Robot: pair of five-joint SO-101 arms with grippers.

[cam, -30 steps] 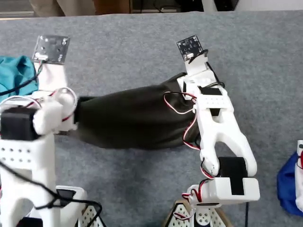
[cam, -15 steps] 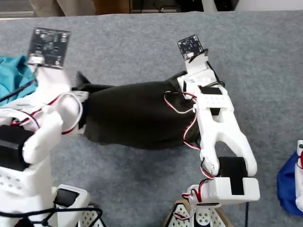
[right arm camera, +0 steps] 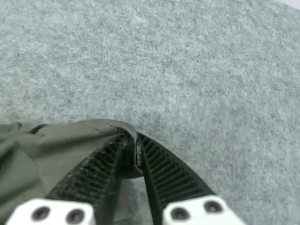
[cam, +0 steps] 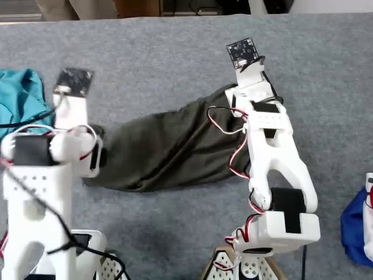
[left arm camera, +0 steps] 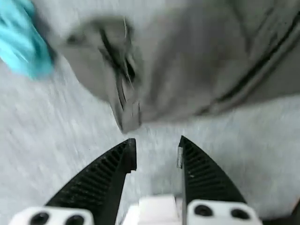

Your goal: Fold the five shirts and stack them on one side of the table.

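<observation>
A dark olive cloth shirt [cam: 166, 146] lies rumpled across the middle of the high view on the grey felt-like table covering [cam: 151, 52], running from lower left of centre up toward right of centre. In the right wrist view the right gripper [right arm camera: 135, 151] is clenched on a folded edge of the shirt [right arm camera: 51, 140], with the cloth pinched between its black ribbed fingers. In the left wrist view the left gripper [left arm camera: 157, 149] is released, its jaws apart over bare covering, and the shirt's blurred edge [left arm camera: 126, 112] lies just ahead of the fingertips. A crumpled teal cloth garment [cam: 20, 96] sits at the high view's left edge and a blue cloth bundle [cam: 355, 227] at its lower right edge.
</observation>
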